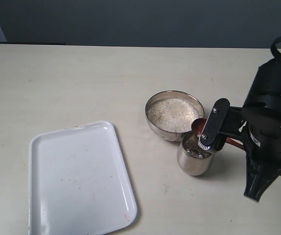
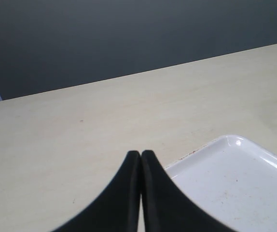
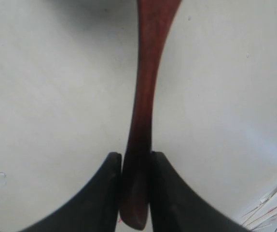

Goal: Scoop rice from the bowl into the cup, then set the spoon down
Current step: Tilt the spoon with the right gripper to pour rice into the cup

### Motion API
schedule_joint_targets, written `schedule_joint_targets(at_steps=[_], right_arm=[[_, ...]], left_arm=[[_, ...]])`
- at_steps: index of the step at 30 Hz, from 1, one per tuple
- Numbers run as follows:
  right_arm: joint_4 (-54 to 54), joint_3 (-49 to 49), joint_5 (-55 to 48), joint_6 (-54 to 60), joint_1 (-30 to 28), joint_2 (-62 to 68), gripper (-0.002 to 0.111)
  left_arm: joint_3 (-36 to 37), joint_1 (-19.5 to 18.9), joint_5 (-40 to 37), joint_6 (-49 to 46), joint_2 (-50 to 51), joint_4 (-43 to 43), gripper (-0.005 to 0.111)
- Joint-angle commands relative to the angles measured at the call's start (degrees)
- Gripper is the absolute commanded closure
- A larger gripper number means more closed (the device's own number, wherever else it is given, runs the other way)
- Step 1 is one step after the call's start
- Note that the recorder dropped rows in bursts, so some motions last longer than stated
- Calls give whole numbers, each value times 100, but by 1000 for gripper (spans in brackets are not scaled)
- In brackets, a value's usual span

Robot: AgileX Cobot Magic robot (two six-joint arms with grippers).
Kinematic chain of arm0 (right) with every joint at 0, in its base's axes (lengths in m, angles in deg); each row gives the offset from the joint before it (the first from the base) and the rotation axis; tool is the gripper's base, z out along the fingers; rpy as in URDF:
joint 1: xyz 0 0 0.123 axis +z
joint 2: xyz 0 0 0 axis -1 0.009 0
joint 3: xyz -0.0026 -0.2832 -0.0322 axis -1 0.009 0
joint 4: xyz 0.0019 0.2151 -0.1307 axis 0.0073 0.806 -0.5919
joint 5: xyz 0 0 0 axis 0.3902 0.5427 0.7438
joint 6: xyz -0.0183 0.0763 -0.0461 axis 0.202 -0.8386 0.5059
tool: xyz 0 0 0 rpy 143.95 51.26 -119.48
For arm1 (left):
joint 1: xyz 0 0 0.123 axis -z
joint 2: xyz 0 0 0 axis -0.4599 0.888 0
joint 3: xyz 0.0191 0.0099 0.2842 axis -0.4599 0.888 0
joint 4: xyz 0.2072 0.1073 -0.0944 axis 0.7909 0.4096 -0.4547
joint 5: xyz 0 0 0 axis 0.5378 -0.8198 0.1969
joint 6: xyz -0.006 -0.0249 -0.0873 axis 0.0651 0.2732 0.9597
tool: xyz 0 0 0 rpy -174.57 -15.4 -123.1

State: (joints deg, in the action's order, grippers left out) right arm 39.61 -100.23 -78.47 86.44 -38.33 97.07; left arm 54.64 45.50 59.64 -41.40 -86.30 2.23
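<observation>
Right fingers (image 3: 102,193) are clenched on the very end of the slim handle of the dark reddish-brown wooden spoon (image 3: 145,92). In the exterior view the spoon's round head (image 1: 199,126) hangs at the rim of the small shiny stainless-steel cup (image 1: 193,164), on the side facing the wide shallow stainless-steel bowl (image 1: 156,128). The bowl is well filled with pale white rice grains (image 1: 172,115). Cup is just beside the bowl; touching or not, can't tell. One finger hides part of the cup mouth, so the fill level is unclear. Left fingers (image 2: 124,193) are pressed together on nothing, by the corner of the white rectangular tray (image 2: 235,179) on the pale surface (image 1: 81,78), well apart from the cup.

Risks, as I judge them:
- The head is over the rim, not the middle, so grains may tip outside onto the surface.
- The hold is far out on a thin handle, so the spoon may pivot or slip.
- The finger is close above the light cup, so a nudge could topple it.
</observation>
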Motion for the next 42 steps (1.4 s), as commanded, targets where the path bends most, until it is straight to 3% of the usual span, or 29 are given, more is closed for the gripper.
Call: schedule_joint_targets(at_steps=[1, 12, 42], right_arm=[[-30, 3, -51, -32, 28, -48, 109], [-76, 3, -89, -18, 28, -58, 109], [-677, 283, -306, -799, 767, -190, 109]], left_arm=[[-14, 26, 83, 27, -25, 10, 106], [-14, 26, 83, 27, -25, 10, 106], [-14, 26, 83, 27, -25, 10, 106]])
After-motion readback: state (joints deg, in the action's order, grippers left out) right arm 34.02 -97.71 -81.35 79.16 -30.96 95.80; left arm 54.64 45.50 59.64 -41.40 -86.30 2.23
